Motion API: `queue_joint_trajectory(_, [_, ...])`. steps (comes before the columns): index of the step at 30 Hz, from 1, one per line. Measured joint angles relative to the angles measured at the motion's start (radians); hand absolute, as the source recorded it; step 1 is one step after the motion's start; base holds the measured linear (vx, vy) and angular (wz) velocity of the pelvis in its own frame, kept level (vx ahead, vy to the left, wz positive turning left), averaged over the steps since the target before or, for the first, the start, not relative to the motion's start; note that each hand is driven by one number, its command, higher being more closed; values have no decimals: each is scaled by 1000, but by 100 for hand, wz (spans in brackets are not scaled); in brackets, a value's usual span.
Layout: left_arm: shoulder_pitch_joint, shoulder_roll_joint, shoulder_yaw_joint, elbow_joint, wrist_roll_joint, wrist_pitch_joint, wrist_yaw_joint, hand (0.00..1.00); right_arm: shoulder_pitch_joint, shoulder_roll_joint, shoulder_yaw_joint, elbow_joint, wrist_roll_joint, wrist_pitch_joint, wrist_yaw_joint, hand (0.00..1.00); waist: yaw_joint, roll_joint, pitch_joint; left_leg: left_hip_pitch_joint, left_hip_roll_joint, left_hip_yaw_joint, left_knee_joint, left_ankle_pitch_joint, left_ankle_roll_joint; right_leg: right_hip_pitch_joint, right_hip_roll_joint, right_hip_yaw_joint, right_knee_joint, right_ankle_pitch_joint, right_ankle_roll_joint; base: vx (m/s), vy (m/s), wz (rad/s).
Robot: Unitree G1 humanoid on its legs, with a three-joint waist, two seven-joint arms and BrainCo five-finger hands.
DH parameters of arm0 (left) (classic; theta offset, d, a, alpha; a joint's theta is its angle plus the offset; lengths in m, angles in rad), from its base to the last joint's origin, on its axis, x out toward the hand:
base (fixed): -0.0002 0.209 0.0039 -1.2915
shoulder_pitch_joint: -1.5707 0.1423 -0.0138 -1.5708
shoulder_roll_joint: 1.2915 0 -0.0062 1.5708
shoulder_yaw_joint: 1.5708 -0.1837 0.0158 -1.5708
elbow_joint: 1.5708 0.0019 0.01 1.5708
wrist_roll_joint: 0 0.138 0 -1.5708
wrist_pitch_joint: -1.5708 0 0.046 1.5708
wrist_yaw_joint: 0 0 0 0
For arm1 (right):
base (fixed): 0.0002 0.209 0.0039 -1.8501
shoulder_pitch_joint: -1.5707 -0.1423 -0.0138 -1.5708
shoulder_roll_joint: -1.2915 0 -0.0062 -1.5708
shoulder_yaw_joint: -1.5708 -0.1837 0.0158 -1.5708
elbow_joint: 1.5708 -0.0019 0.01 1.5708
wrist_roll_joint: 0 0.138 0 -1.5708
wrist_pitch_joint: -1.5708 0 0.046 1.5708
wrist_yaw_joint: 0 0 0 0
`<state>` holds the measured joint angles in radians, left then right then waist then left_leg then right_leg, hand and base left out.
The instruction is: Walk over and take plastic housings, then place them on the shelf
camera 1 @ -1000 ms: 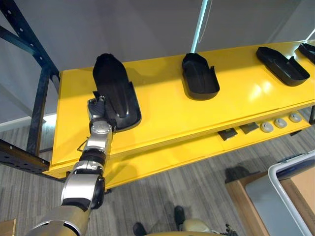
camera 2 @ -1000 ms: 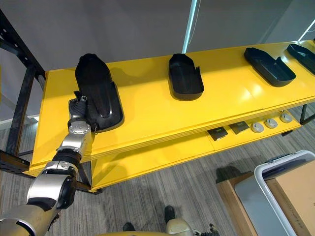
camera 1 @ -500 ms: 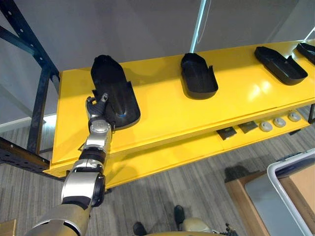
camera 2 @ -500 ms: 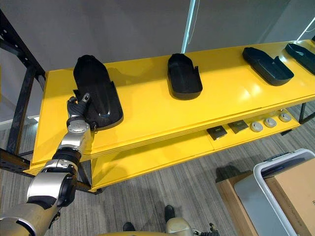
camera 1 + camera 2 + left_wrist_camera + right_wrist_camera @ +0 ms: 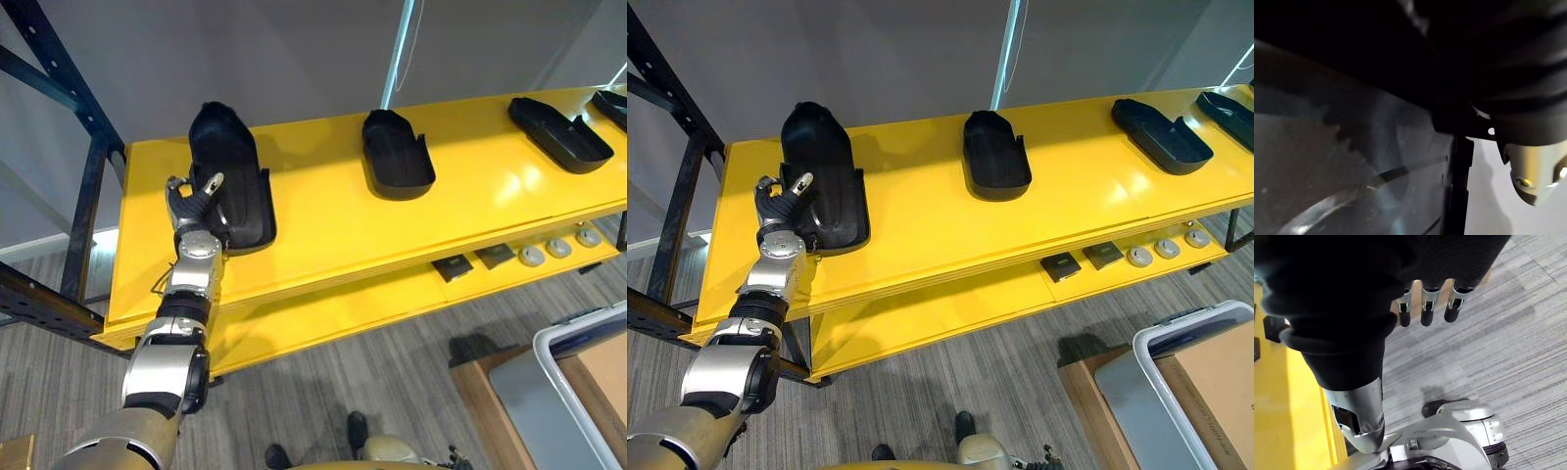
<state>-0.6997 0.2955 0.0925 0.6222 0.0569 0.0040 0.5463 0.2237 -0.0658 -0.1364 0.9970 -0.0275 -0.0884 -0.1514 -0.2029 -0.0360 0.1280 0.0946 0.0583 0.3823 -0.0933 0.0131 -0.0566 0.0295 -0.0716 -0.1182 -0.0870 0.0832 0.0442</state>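
Observation:
A black plastic housing (image 5: 232, 176) lies lengthwise at the left end of the yellow shelf (image 5: 323, 225). My left hand (image 5: 194, 204) is at the housing's near left side, close against its rim, open with the thumb sticking up and nothing held. The left wrist view shows the housing's dark surface (image 5: 1352, 161) very close, with the thumb tip beside it. Further housings lie along the shelf: one in the middle (image 5: 397, 152) and two at the right (image 5: 558, 132), (image 5: 612, 101). My right hand (image 5: 1425, 308) hangs open over the carpet.
A dark blue rack upright (image 5: 83, 186) stands left of the shelf. The lower yellow shelf holds small dark plates (image 5: 495, 257) and round parts (image 5: 532, 257). A cardboard box in a grey bin (image 5: 588, 387) sits on the floor at the lower right.
My left hand has opened at the housing's left side and moved up. The housing stays on the shelf. The camera has shifted slightly.

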Motion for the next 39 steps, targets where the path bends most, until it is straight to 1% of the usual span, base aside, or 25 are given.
queue_joint_trajectory(1, [23, -7, 0, -51, 8, -2, 5, 0, 0, 0, 0, 0, 0, 0, 0, 0, 0, 0, 0, 0, 0, 0, 0, 0, 0, 0, 0, 0, 0, 0, 0, 0, 0, 0])
queue_joint_trajectory(3, [52, -25, 0, -98, 29, -3, 19, 0, 0, 0, 0, 0, 0, 0, 0, 0, 0, 0, 0, 0, 0, -1, 0, 0, 0, 1, 0, -1, 0, 0, 0, 0, 0, 0])
queue_joint_trajectory(6, [80, -52, 2, -117, 38, -3, 30, 0, 0, 0, 1, -1, 0, 0, 0, 0, 1, 0, 0, 0, 0, -3, -1, 3, 4, 1, 0, -4, 0, 0, 0, 0, 0, 0])
queue_joint_trajectory(10, [102, -67, 4, -134, 48, -3, 46, 0, -1, 0, 1, -1, 0, 0, 0, 0, 1, 0, 0, -1, 0, -8, -1, 6, 7, 2, 0, -9, 0, 0, 0, -17, -10, 3])
queue_joint_trajectory(13, [158, -86, 8, -245, 90, -3, 50, 0, -1, 0, 14, -1, 0, 0, -1, 0, 2, 0, -1, -1, 0, -12, -2, 7, 5, 4, 0, -13, 0, 0, 0, -50, -32, 4])
queue_joint_trajectory(15, [241, -109, -22, -367, 137, -6, 53, 0, 0, -1, 20, 0, 0, 0, -1, 0, 4, 0, -1, -1, 0, -13, -2, 7, 5, 6, 0, -14, -2, 0, 0, -46, -34, 2])
queue_joint_trajectory(16, [265, -117, -27, -395, 153, -9, 53, 0, 0, 0, 20, 0, 0, 0, -1, 0, 5, 0, -1, -1, 0, -13, -2, 7, 5, 6, 0, -14, -2, 0, 0, -39, -31, 2])
queue_joint_trajectory(18, [361, -144, -76, -483, 205, -14, 49, 0, 1, 0, 19, 1, 0, -1, -2, 0, 9, 0, -1, -1, 0, -15, -2, 7, 5, 8, 0, -16, -3, 0, 0, -35, -27, 2])
queue_joint_trajectory(19, [417, -157, -113, -520, 236, -18, 43, 100, 2, 1, 19, 2, 0, -1, -3, 0, 16, 0, -1, 0, 0, -15, -2, 7, 5, 9, 0, -16, -4, 0, 0, -42, -31, 1])
queue_joint_trajectory(20, [445, -164, -133, -536, 251, -21, 40, 100, 2, 1, 19, 3, 1, -1, -3, 0, 20, 1, -1, 0, 0, -15, -2, 7, 5, 9, 0, -16, -4, 0, 0, -53, -39, 0])
queue_joint_trajectory(21, [516, -177, -172, -571, 294, -32, 28, 100, 2, 1, 18, 8, 4, -1, -3, 0, 27, 0, -1, 0, 1, -15, -2, 7, 5, 9, 1, -16, -4, 0, 0, -47, -34, 1])
queue_joint_trajectory(23, [581, -175, -202, -595, 332, -44, 19, 100, 2, 0, 18, 9, 10, -1, -3, 0, 29, 1, -2, 0, 1, -15, -2, 7, 5, 9, 1, -17, -4, 0, 0, -52, -34, 1])
queue_joint_trajectory(25, [657, -174, -219, -601, 385, -58, 1, 100, 2, 0, 19, 10, 10, -1, -3, 0, 31, 1, -2, 0, 2, -15, -4, 8, 6, 9, 1, -17, -4, 0, 0, -64, -36, 0])
queue_joint_trajectory(27, [694, -172, -219, -601, 411, -63, -11, 100, 2, -1, 19, 11, 10, -1, -3, 0, 33, 1, -2, -1, 2, -14, -8, 8, 6, 9, 1, -17, -5, 0, 0, -52, -25, 0])
queue_joint_trajectory(29, [711, -170, -220, -600, 421, -70, -24, 100, 2, -1, 19, 13, 10, -1, -4, 0, 40, 2, -3, -3, 2, -14, -8, 7, 6, 6, 1, -18, -6, 0, 0, 0, 0, 0])
queue_joint_trajectory(30, [717, -170, -221, -599, 427, -75, -28, 100, 3, -3, 19, 18, 10, -1, -7, 0, 52, 3, -9, -9, 2, -15, -8, 7, 6, 1, 2, -18, -8, 0, 0, 0, 0, 5])
queue_joint_trajectory(31, [721, -166, -221, -595, 430, -80, -39, 100, 3, -4, 19, 21, 10, 0, -9, 0, 54, 5, -13, -13, 2, -19, -8, 7, 6, 1, 1, -23, -11, 0, 0, -5, -15, 8])
queue_joint_trajectory(35, [720, -146, -221, -541, 453, -81, -54, 100, -2, -13, 30, 21, 9, 0, -19, 0, 54, 12, -24, -13, 2, -25, -8, 7, 6, 1, 1, -32, -12, -3, 4, -12, -33, 8])
queue_joint_trajectory(36, [720, -140, -222, -526, 465, -81, -64, 100, -4, -15, 36, 21, 8, 0, -20, 0, 53, 12, -25, -13, 2, -28, -9, 7, 6, 2, 1, -36, -12, -5, 7, -4, -26, 5])
queue_joint_trajectory(39, [718, -123, -245, -494, 469, -83, -65, 100, -10, -16, 37, 21, 8, 0, -20, 0, 53, 11, -26, -15, 2, -32, -8, 7, 6, 2, 0, -40, -12, -6, 8, -10, -33, 5])
